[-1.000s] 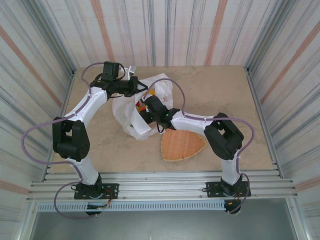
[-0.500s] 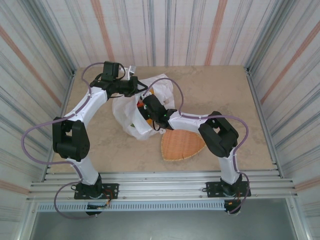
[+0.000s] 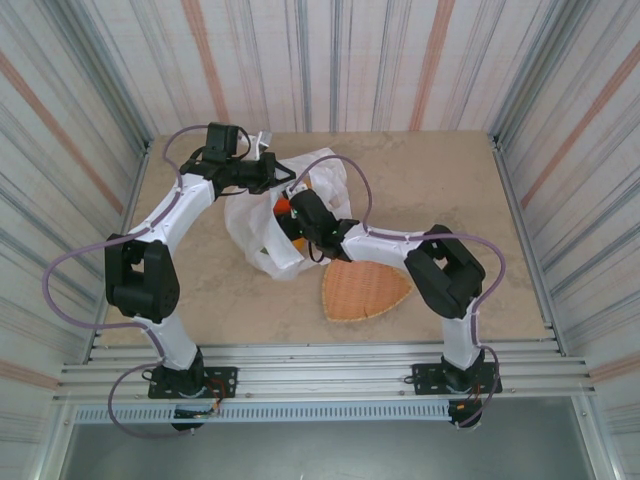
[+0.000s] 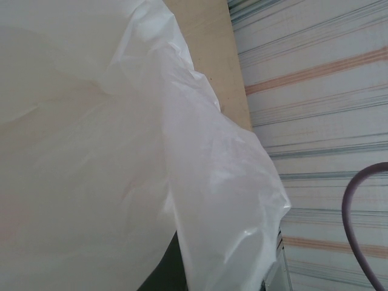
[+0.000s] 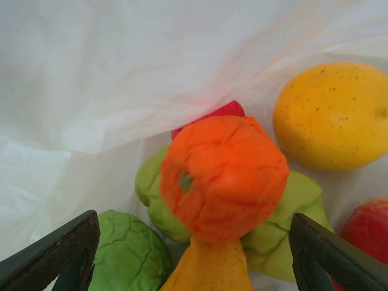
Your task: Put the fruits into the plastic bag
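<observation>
- The left gripper (image 3: 263,172) sat at the far-left rim of the plastic bag (image 3: 258,238). Its jaws were closed, judged to be pinching the bag's rim film. In the left wrist view, film draped right across the lens.
- Judgement: this pinch needed to be held high and steady so that the bag's mouth would not sag onto the other arm.
- The right gripper (image 5: 193,245) was inside the bag's mouth. Its fingers (image 5: 51,254) stood wide apart and held nothing.
- The orange fruit (image 5: 224,176) lay between the fingers, clear of both. It was perched on top of the pile inside the bag.
- Also inside the bag were a leafy green fruit (image 5: 130,254), a lumpy green fruit (image 5: 286,209) under the orange one, and a small red strawberry (image 5: 224,110) against the film. A yellow fruit (image 5: 330,115) and a red apple (image 5: 371,230) lay further right.
- Step judged: release made, withdrawal due.
- Best handling judged: back out along the entry line with the fingers kept wide. That would avoid nudging the perched orange fruit, which looked likely to roll. It would also keep clear of the loose film hanging above the pile.
- The woven tray (image 3: 365,290) lay just right of the bag on the table (image 3: 450,190), with no fruit visible on it. The task was judged nearly complete.
</observation>
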Action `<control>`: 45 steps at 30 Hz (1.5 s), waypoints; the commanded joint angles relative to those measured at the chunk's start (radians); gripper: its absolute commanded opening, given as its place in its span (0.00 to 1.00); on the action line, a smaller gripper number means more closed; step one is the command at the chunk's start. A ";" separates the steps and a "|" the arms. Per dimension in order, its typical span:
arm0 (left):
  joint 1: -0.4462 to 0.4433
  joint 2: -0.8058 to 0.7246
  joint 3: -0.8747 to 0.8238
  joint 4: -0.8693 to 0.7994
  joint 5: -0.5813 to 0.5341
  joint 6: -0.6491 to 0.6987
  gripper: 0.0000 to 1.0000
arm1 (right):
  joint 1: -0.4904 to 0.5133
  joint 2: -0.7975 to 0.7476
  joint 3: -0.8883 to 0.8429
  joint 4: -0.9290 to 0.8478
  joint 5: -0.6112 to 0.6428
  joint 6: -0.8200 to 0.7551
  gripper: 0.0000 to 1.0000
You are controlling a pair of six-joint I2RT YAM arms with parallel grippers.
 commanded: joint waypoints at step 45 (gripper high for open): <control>0.007 0.004 -0.008 -0.011 0.009 -0.001 0.00 | 0.047 -0.760 -0.433 -0.375 -0.192 -0.265 0.76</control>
